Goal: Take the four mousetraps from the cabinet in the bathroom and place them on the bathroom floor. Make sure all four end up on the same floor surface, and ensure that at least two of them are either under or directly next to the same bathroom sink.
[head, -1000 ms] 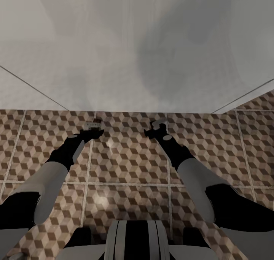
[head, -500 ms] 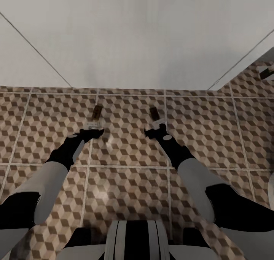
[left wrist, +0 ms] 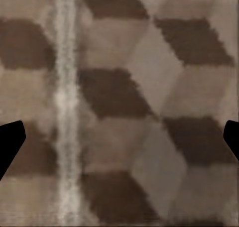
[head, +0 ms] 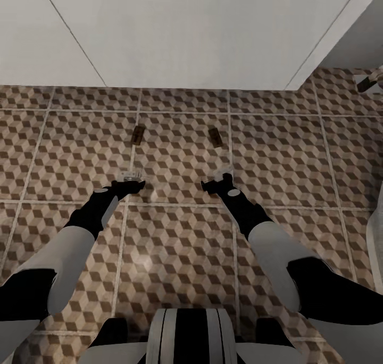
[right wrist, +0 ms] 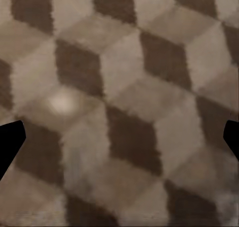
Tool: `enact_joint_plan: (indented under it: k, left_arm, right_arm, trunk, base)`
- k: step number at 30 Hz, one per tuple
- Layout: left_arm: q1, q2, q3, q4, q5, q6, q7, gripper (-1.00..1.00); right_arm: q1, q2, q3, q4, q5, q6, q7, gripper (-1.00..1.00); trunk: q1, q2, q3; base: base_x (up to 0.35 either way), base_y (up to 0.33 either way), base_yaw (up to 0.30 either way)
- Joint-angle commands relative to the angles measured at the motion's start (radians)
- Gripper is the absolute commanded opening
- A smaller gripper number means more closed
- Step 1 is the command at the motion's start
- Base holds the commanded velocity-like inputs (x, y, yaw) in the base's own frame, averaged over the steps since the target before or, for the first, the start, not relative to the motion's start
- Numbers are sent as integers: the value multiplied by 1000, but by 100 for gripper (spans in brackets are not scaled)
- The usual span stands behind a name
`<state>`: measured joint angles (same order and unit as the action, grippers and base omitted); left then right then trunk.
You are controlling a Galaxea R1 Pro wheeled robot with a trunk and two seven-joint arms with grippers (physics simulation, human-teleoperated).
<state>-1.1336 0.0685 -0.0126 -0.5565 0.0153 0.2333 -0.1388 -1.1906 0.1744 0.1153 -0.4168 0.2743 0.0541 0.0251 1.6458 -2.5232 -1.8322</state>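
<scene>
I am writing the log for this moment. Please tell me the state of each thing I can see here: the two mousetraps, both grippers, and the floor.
Left mousetrap: lying flat on the floor, free of both grippers.
Right mousetrap: lying flat on the floor, free.
Left gripper: open, empty, low over the tiles.
Right gripper: open, empty.
Bathroom floor: cube-pattern tiles, carrying both mousetraps.

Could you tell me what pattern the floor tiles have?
Brown, beige and white cubes on the floor, clearest in the wrist views.

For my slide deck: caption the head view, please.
Two small brown mousetraps lie on cube-patterned tile floor ahead of both grippers, near a white cabinet.
</scene>
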Motion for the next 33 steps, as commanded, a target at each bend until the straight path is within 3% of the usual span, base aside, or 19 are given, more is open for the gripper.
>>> enact_joint_plan:
  k: [1,33]
  left_arm:
    - [0,1,-1,-2,2,6,-2,100]
    - [0,1,-1,-2,2,6,-2,100]
  right_arm:
    - [0,0,0,-2,11,6,3,100]
    - [0,0,0,-2,11,6,3,100]
  trunk:
    - [-1,0,0]
    - [-1,0,0]
  base:
    - [-347,0,0]
    - [-347,0,0]
